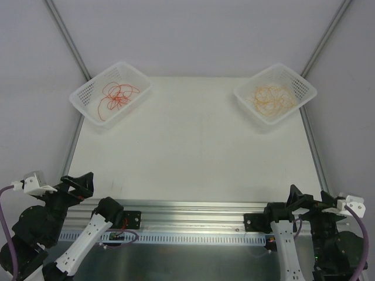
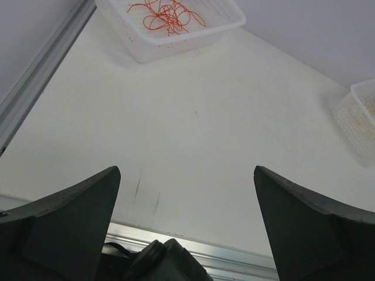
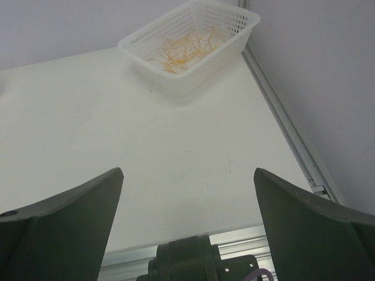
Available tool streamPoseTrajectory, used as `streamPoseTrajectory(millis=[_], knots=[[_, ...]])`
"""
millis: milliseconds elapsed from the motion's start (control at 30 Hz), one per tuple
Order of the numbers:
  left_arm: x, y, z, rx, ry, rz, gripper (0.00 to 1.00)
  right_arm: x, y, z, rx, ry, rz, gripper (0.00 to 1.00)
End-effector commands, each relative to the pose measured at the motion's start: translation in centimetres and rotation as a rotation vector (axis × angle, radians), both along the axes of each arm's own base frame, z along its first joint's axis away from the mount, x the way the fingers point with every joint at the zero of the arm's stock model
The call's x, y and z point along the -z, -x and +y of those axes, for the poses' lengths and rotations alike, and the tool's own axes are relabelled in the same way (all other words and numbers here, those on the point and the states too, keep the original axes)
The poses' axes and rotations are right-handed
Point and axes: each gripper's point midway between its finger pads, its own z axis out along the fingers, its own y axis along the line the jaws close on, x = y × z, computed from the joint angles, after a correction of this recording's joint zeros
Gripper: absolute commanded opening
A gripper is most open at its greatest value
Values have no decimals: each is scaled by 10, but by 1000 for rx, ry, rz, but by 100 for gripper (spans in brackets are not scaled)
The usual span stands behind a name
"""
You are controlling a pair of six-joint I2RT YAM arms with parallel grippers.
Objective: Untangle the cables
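Your left fingers (image 2: 64, 228) and right fingers (image 3: 64, 228) are gaping wide, empty; red cables (image 1: 117, 93) are lying at the surface's (image 1: 193, 146) far-left corner, orange-yellow cables (image 1: 270, 99) far-right.

The left wrist view's edges crop left basket (image 2: 176, 44) and right basket (image 2: 353, 126); cables (image 2: 167, 16) too fine to trace.

The left hand (image 2: 186, 171) gapes wide over the table (image 2: 205, 117), red cables (image 2: 167, 16) lying in a far basket (image 2: 187, 42).

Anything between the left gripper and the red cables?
No. The left wrist view shows only bare table between the left gripper and the basket of red cables.
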Motion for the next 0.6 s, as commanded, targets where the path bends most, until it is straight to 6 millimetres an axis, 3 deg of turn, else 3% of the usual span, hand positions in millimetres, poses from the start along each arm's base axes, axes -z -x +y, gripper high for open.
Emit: streamPoseTrajectory(millis=[0,567], knots=[[3,29,18,-19,116,-131,99,7,28,3,-29,-34,-138,100],[7,26,17,-32,139,-114,99,3,31,6,-57,-51,-144,100]])
